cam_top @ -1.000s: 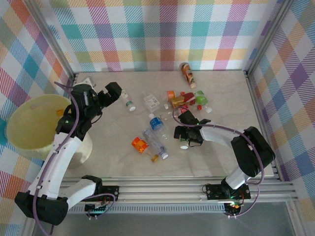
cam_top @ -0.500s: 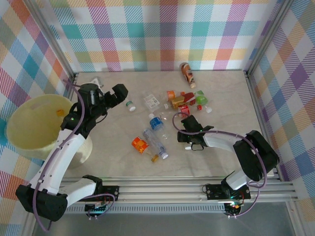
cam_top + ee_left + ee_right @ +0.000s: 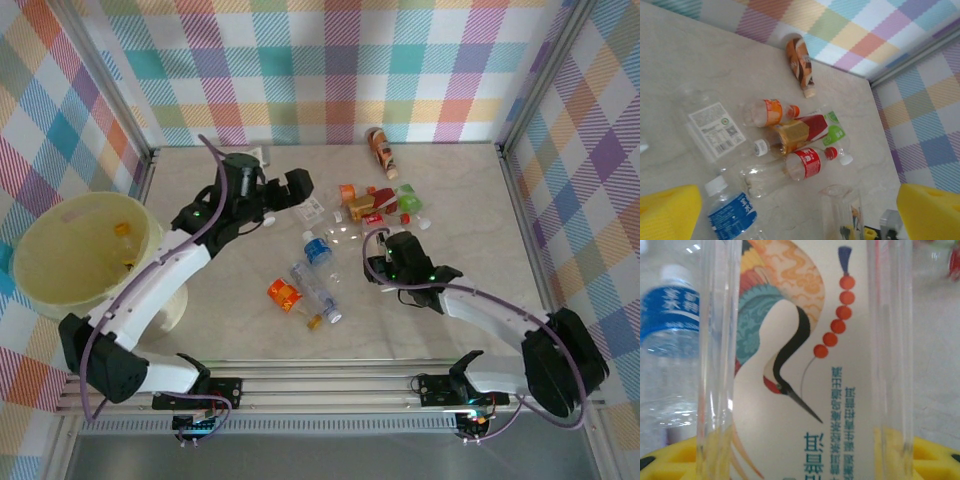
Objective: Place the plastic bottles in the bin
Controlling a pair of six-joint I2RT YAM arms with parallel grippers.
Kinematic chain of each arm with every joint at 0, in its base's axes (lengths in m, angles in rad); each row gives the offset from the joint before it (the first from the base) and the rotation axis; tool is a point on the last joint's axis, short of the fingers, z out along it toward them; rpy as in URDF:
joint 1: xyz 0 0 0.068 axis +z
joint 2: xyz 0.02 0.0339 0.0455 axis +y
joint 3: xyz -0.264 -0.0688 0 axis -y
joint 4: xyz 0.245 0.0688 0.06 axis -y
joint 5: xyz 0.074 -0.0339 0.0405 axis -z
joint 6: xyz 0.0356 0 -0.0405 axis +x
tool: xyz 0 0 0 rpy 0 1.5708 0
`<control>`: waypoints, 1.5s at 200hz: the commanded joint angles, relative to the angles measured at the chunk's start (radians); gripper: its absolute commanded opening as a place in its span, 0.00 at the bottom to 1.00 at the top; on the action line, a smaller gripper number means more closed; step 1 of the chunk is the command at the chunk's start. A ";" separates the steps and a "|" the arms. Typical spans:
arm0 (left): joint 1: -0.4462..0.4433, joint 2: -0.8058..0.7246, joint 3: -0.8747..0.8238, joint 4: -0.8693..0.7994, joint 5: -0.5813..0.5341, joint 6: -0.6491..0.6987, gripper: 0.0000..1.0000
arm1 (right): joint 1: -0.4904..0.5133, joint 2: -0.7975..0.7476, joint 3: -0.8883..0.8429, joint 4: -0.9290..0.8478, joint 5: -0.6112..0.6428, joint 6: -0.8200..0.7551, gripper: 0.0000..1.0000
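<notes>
Now: bottle between right fingers

Fingers point(image 3: 932, 462) of the right gripper point(image 3: 380, 267) flank the crane-label bottle point(image 3: 800, 365), its long axis crossing them; clamped or not, I cannot tell. The left gripper point(image 3: 290, 195) gapes above loose bottles point(image 3: 805, 162). The bin point(image 3: 30, 285) stands left, nearer that arm.

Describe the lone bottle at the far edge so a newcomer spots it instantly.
Follow the far edge of the table below the checked wall. Right of centre, one bottle lies alone behind the main cluster. Its body is fully wrapped in orange-brown with a pale cap; the neighbours are mostly clear.
</notes>
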 commanded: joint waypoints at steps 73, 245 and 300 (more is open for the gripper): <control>-0.113 0.138 -0.041 0.189 0.257 -0.118 1.00 | -0.001 -0.150 -0.019 0.246 -0.305 0.011 0.35; -0.192 0.200 -0.007 0.155 0.162 -0.104 0.67 | -0.001 -0.004 0.076 0.458 -0.509 0.004 0.41; -0.193 0.190 -0.014 0.148 0.078 -0.119 0.53 | -0.001 -0.006 0.078 0.391 -0.549 -0.042 0.74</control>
